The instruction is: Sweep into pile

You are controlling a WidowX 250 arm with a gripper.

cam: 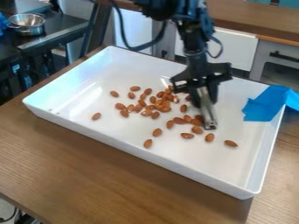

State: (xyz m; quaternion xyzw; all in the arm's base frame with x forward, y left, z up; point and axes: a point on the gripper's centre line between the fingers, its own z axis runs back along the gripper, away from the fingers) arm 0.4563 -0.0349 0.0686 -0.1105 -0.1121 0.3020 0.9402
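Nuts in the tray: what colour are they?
The nuts are reddish brown, best seen in the camera view.

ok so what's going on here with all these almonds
A black robot arm has a metal tool in its gripper, the tool's lower end down among almonds in a white tray. It looks like a sweeping job: the almonds are bunched loosely near the middle, but quite a few lie scattered around them, so they don't make one neat pile yet.

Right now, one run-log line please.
tool: holding metal piece among almonds | almonds: central cluster, scattered strays | tray: blue tape on rim | pile: incomplete
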